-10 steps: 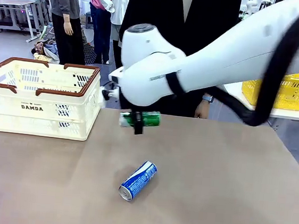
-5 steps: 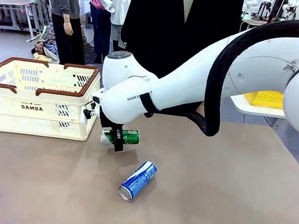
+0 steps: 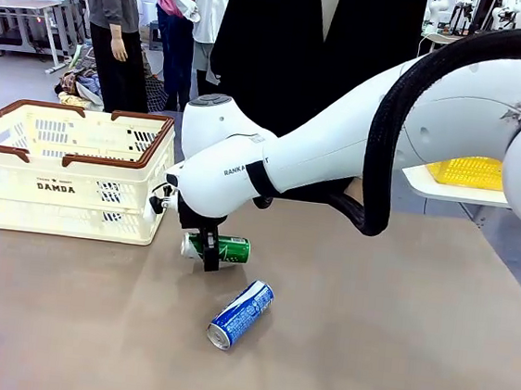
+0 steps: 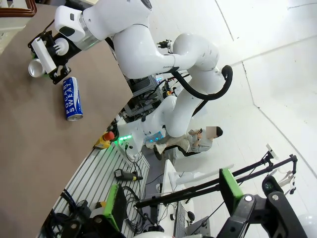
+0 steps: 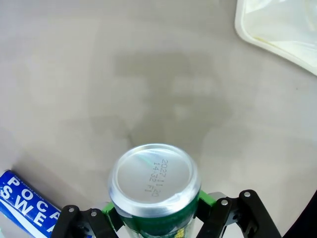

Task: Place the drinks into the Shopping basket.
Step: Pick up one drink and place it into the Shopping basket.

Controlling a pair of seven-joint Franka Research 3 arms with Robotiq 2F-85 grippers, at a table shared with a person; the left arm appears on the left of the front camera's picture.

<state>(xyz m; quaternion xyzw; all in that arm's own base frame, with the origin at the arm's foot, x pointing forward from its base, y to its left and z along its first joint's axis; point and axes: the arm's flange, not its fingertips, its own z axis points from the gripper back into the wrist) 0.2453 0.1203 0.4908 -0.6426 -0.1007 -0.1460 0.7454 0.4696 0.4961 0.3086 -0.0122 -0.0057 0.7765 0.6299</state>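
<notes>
Right gripper (image 3: 210,253) clamped on green can (image 3: 228,248), held sideways just beside Shopping basket (image 3: 18,199); left gripper (image 4: 173,198) fingers spread wide, empty.

In the front view the Shopping basket (image 3: 67,170) stands on the table (image 3: 394,339) at middle left. Just right of it and lower in the frame, the right gripper (image 3: 209,255) grips the first can (image 3: 229,248) lying sideways, perhaps touching the tabletop. The second can (image 3: 240,314) lies on the table below and slightly right of it, apart, near lower centre.
</notes>
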